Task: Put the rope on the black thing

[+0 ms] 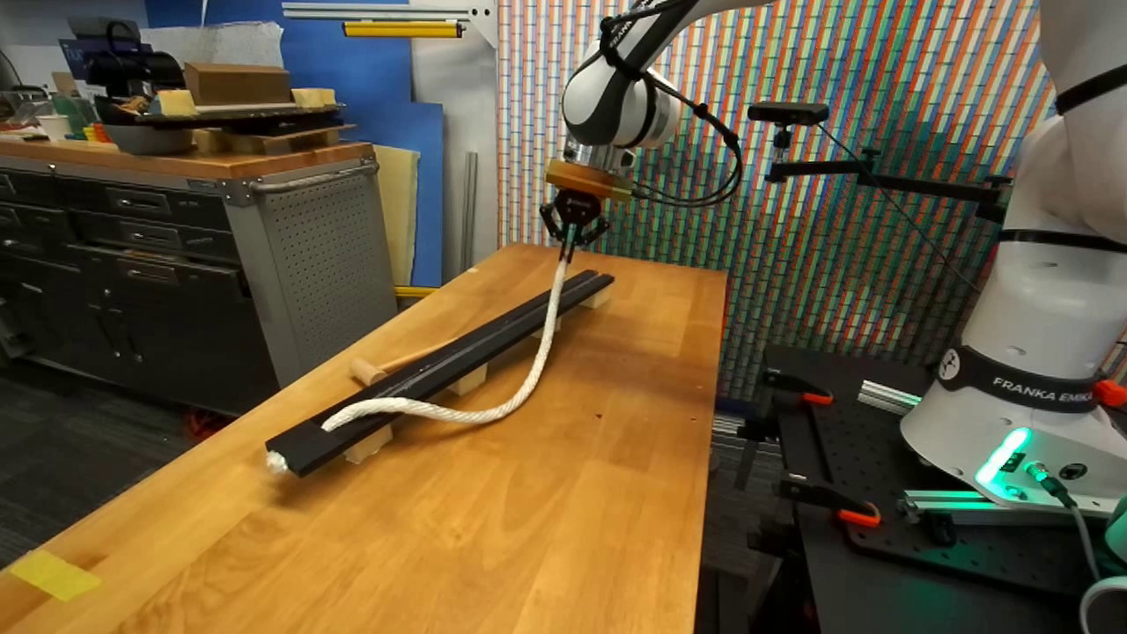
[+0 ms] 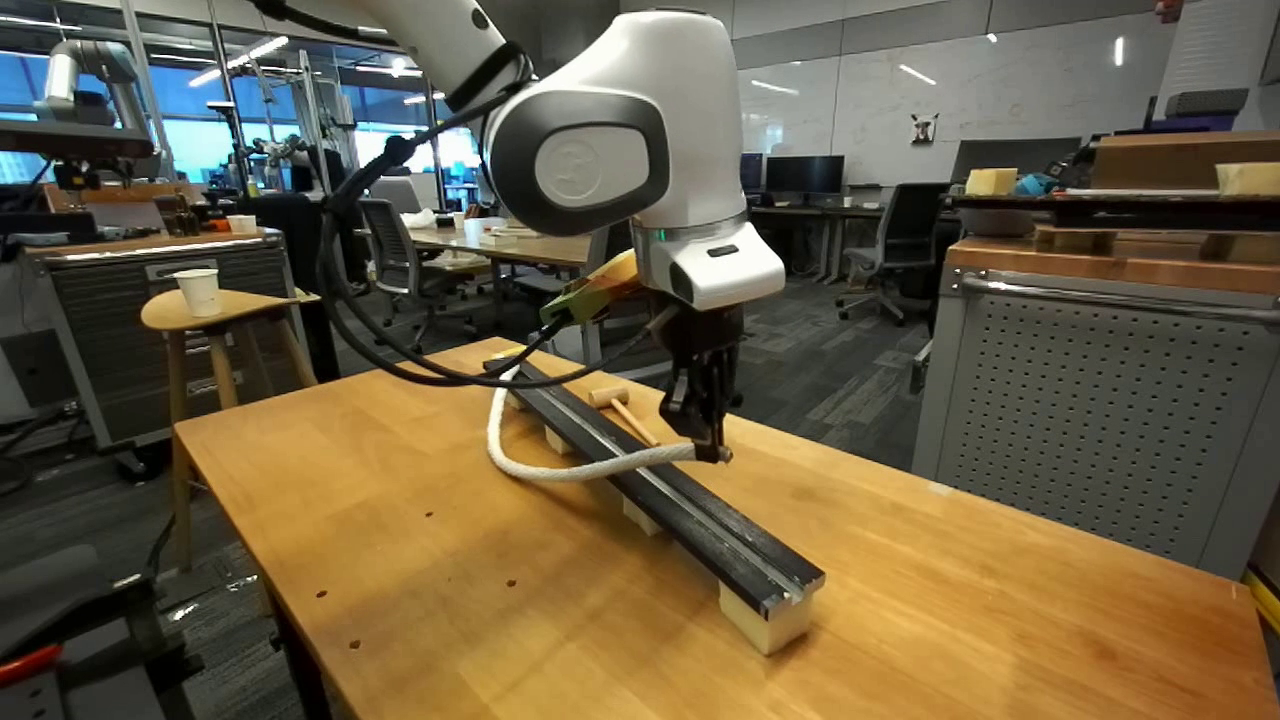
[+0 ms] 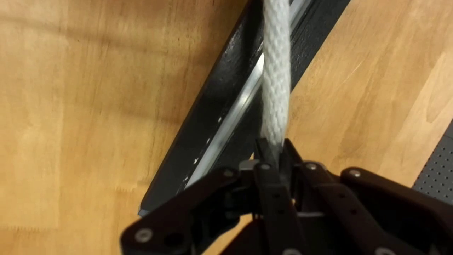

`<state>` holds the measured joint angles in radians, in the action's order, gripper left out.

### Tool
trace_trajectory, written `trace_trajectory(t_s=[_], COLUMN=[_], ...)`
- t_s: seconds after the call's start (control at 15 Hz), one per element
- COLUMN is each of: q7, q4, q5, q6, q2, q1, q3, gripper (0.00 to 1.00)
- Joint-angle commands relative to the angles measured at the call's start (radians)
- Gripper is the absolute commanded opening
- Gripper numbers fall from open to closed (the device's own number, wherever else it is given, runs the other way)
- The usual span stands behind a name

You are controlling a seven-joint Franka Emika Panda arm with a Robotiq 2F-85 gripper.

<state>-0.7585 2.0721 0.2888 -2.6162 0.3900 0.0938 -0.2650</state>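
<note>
Seating of the rope is partly complete. The thick off-white braided rope (image 3: 276,71) meets the long matte-black grooved bar (image 2: 690,525) at one end — a frayed white tuft (image 1: 277,461), likely the rope's tip, shows at that end face. The middle span bows out beyond the bar's side, over the wooden counter (image 2: 400,480); contact there cannot be told. The black two-finger claw (image 3: 274,147) is clamped on the rope near its other end, holding it raised. In the wrist view this length crosses the pale central groove (image 3: 228,127) obliquely. Remaining, as judged: align, lower along the bar — then release.
</note>
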Motion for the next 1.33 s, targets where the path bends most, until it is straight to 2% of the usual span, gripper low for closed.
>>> trace_trajectory(t_s=[0.0, 0.33, 0.53, 0.87, 1.27], q7=[-0.077, -0.159, -0.212, -0.319, -0.438], q4=[-0.024, -0.020, -0.026, -0.039, -0.050], q5=[-0.056, -0.150, -0.174, -0.196, -0.190], q6=[-0.006, -0.015, 0.002, 0.040, 0.137], q2=[-0.004, -0.007, -0.002, 0.013, 0.011], q1=[0.002, 0.000, 0.002, -0.001, 0.010], q3=[-0.041, -0.110, -0.130, -0.135, -0.116], gripper=[0.03, 0.03, 0.03, 0.03, 0.03])
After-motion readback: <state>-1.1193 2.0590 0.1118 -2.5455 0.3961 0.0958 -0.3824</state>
